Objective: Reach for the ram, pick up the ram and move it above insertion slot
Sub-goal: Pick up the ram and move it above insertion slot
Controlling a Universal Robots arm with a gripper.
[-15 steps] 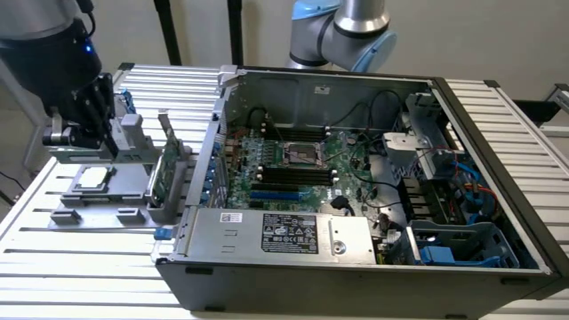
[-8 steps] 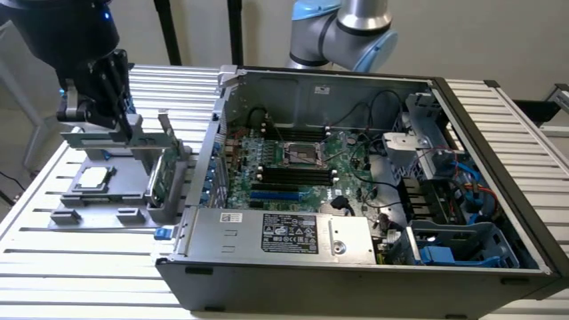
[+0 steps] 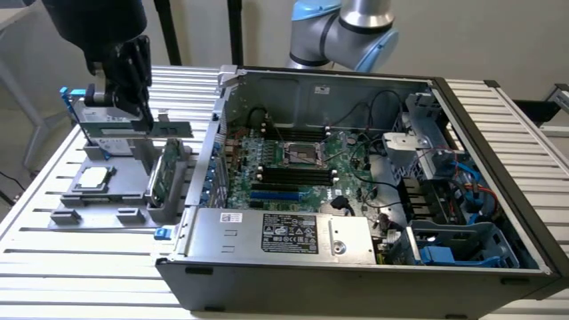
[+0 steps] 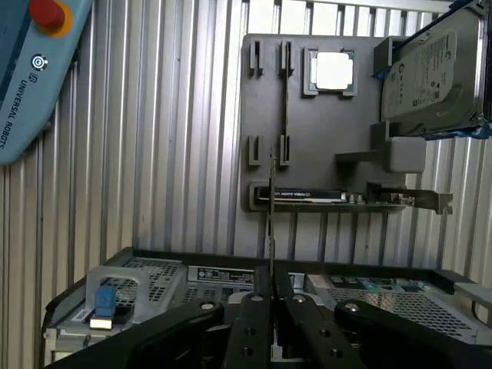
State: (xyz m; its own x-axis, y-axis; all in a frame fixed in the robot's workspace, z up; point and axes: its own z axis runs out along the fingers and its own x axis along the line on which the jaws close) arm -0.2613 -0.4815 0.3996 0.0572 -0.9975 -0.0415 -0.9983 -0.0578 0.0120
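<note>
Pick-up step, judged done: fingers (image 4: 247, 327) pinching the ram (image 4: 270, 223), a thin stick seen edge-on, above the grey holder (image 4: 323, 131) on the bench (image 3: 53, 267). Carry to the black memory slots (image 3: 294, 175) likely calls for clearing the computer case (image 3: 498, 133) wall.

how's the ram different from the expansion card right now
1. The ram is clamped in the shut gripper; the card stands in its slot on the gray tray.
2. The ram is a bare thin stick; the card carries a metal bracket at one end.
3. The card looks like the thicker board.

Both are flat boards seen edge-on in the wrist view.
</note>
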